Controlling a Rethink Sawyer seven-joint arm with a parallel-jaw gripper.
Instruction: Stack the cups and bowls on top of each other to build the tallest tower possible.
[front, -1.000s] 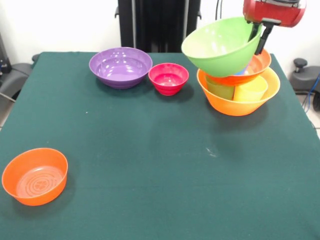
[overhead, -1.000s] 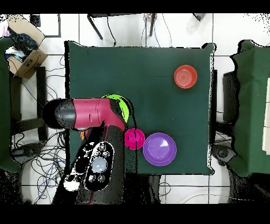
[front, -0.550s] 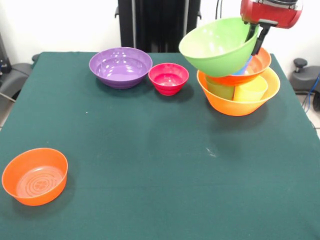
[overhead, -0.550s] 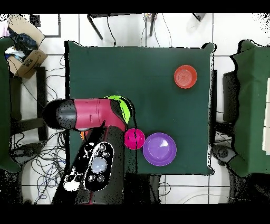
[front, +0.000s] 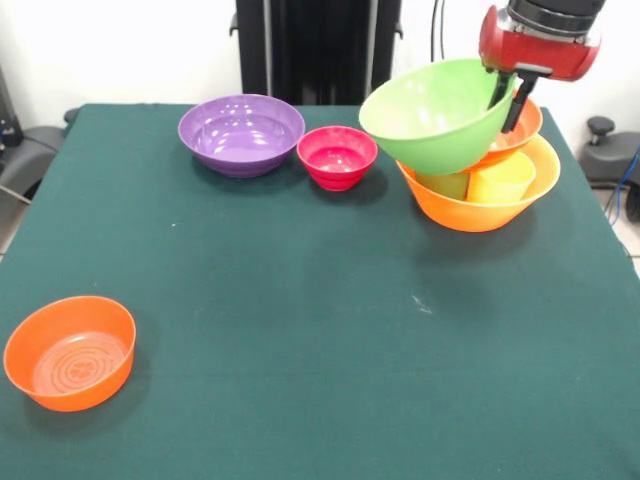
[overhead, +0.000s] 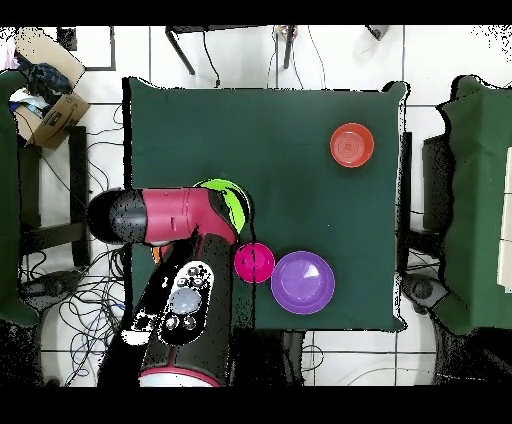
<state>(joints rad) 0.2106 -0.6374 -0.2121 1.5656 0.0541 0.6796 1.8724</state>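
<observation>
Claw (front: 508, 95) is pinched narrow on the rim of the big lime green bowl (front: 438, 115), one finger inside, one outside. The bowl hangs tilted, mouth facing the camera, over the tower (front: 480, 190); whether its underside touches the wide red-orange bowl (front: 520, 128) I can't tell. The tower base is the big orange bowl (front: 476, 207), with the green cup (front: 444, 184) and yellow cup (front: 502, 178) showing above its rim. My read: thin, light, slick plastic, stiff enough for a rim grip but prone to pivoting, so level it before letting go. Loose on the counter (front: 320, 300): purple bowl (front: 241, 133), small pink bowl (front: 337, 156), small orange bowl (front: 70, 351). Overhead, the arm (overhead: 165, 215) hides most of the tower.
</observation>
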